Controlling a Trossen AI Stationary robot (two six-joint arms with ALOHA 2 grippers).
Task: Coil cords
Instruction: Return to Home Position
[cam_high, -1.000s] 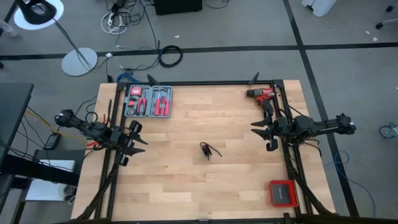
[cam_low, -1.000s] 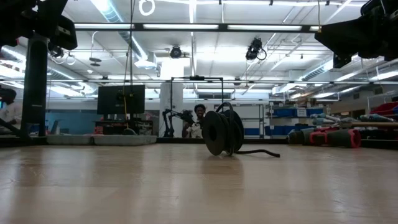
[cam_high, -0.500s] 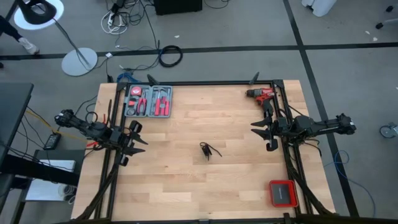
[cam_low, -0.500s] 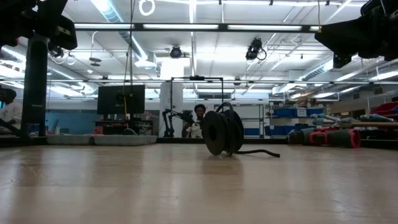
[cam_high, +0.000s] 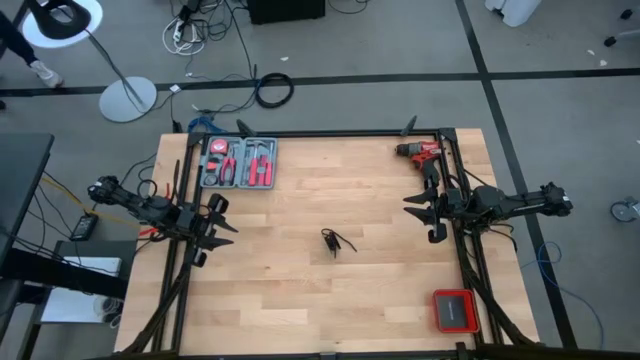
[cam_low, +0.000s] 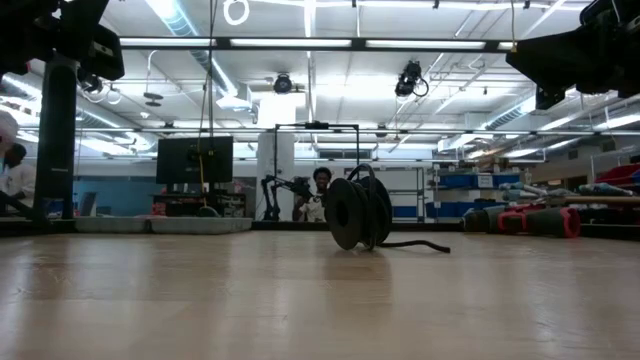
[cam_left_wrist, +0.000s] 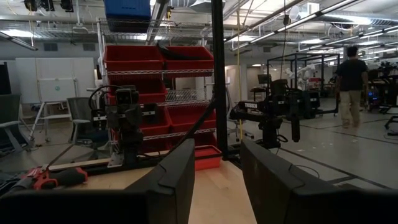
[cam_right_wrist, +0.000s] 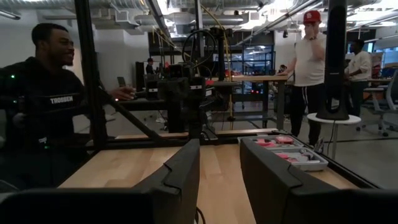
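The thin black cord (cam_high: 335, 241) lies as a small coiled bundle at the middle of the wooden table; in the low view the cord (cam_low: 360, 214) rests on the table on its coil's edge, with one end trailing right. My left gripper (cam_high: 216, 229) is open at the table's left edge, well left of the cord, and its fingers show apart in the left wrist view (cam_left_wrist: 217, 180). My right gripper (cam_high: 424, 213) is open at the right edge, well right of the cord, and it also shows in the right wrist view (cam_right_wrist: 219, 174).
A grey tool tray (cam_high: 238, 162) with red-handled tools lies at the far left. A red drill (cam_high: 420, 152) lies at the far right. A red and black case (cam_high: 455, 310) lies at the near right. People stand in the room beyond the table.
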